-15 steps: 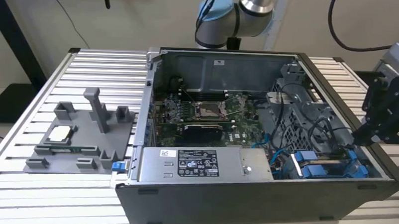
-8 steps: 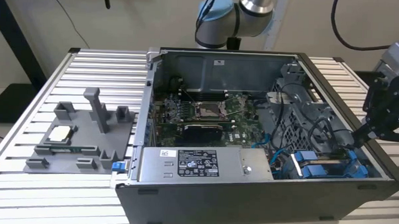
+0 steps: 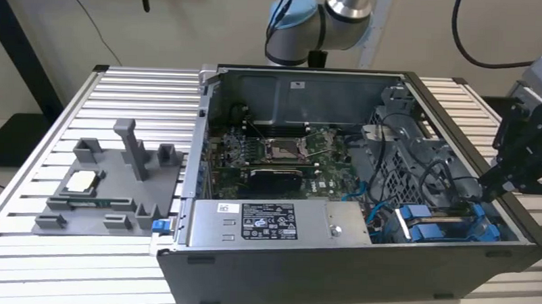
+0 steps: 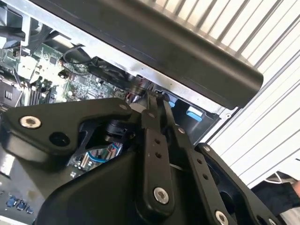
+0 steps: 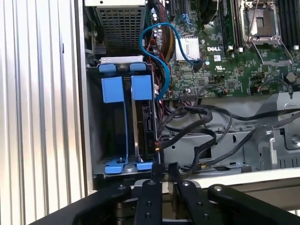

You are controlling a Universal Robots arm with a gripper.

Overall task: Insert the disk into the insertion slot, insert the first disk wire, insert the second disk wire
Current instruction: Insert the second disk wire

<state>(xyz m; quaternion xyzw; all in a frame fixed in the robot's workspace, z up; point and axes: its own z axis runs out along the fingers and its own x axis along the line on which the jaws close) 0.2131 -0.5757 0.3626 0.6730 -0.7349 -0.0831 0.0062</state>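
The disk [image 5: 146, 123] stands on edge in its blue carrier [image 5: 141, 87] inside the drive bay [image 5: 107, 136], which is the insertion slot at the case's corner. In the exterior view, the blue carrier [image 3: 430, 232] sits low in the case toward the exterior view's right. My gripper [image 5: 164, 169] hangs just over the bay's open end, shut, with its fingers [image 5: 154, 176] close together. Whether anything is pinched between them I cannot tell. It reaches in over the case wall [image 3: 484, 194] and shows beside the blue carrier in the second wrist view [image 4: 159, 97]. A blue wire [image 5: 151, 35] loops down to the disk. Black wires [image 5: 197, 123] lie beside it.
The open computer case [image 3: 339, 276] lies on a slatted metal table [image 3: 33, 252]. A grey labelled power-supply box [image 3: 278, 223] sits along its front, next to the motherboard [image 3: 280, 156]. A grey fixture [image 3: 107, 187] stands at the exterior view's left. The arm's base [image 3: 321, 25] is behind the case.
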